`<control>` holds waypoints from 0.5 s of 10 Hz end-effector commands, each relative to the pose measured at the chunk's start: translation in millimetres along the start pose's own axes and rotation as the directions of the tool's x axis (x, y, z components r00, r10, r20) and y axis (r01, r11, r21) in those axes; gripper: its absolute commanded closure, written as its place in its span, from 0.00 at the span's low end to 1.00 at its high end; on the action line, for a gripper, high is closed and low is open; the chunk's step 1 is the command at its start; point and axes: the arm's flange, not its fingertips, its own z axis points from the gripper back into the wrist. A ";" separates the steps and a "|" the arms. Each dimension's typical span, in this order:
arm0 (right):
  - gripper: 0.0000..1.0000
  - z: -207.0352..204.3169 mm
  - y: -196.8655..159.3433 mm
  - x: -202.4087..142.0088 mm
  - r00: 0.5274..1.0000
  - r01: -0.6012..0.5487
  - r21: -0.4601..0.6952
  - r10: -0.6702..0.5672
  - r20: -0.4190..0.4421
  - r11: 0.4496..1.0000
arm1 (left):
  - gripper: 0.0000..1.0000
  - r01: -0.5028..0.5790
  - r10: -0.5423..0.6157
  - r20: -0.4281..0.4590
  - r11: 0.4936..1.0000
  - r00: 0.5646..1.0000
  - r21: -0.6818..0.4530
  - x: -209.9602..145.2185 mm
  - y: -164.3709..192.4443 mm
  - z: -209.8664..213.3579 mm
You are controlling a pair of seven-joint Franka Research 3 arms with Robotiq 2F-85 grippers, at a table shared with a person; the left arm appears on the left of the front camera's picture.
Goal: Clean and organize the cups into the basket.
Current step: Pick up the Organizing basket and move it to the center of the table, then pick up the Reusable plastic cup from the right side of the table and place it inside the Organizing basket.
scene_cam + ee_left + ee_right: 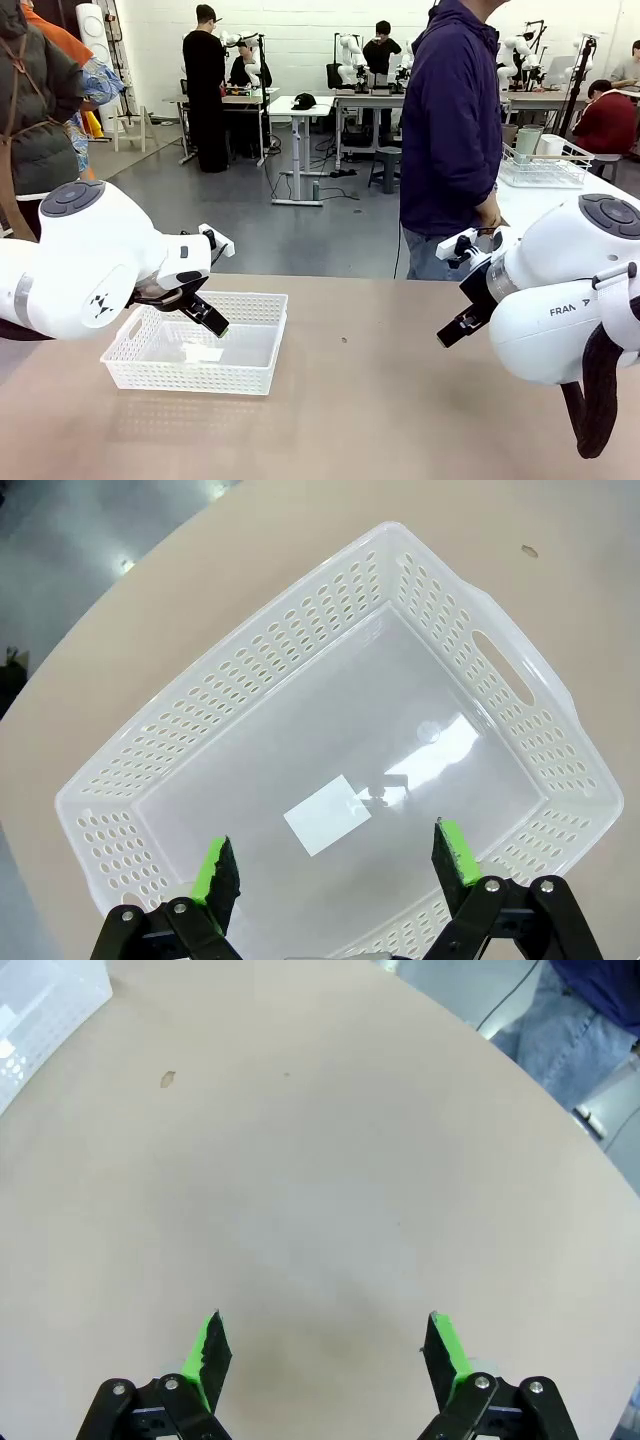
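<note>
- The left gripper hangs right over the basket, with its fingers pointing down into it. Its jaws are wide apart and hold nothing.
- The basket sits just below that gripper, flat on the table. It has no cup in it, just a white patch on its floor. I think the gripper is held there so it is ready to put cups in.
- The right gripper is wide open too, and empty. It hangs over bare table. The basket is well apart from it, off to one side, and a corner of it peeks in at the edge of the right wrist view.
- I think its jaws are open so it can take a cup when one comes.
- A pale green cup stands in a wire rack on a white table, far beyond the right gripper and well apart from both grippers. It may be one of the cups to put away, but I cannot be sure.
- A person in a dark blue top stands at the far side, beyond the right gripper.
- Nothing lies between the left gripper and the basket. A small speck on the table ahead of the right gripper looks too flat to get in the way.
- The rack looks too far to reach, I think, so the person may need to hand cups over.
</note>
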 end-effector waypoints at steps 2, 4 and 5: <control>0.00 0.0 0.1 0.0 1.000 0.000 0.000 0.000 0.000 1.000 | 0.00 0.000 0.000 0.000 1.000 1.000 0.000 -0.1 0.1 0.0; 0.00 0.0 0.1 0.0 1.000 0.000 0.000 0.000 0.000 1.000 | 0.00 0.000 0.000 0.000 1.000 1.000 0.000 -0.1 0.1 0.0; 0.00 0.0 0.1 0.0 1.000 0.000 0.000 0.000 0.000 1.000 | 0.00 0.000 0.000 0.000 1.000 1.000 0.000 -0.1 0.1 0.0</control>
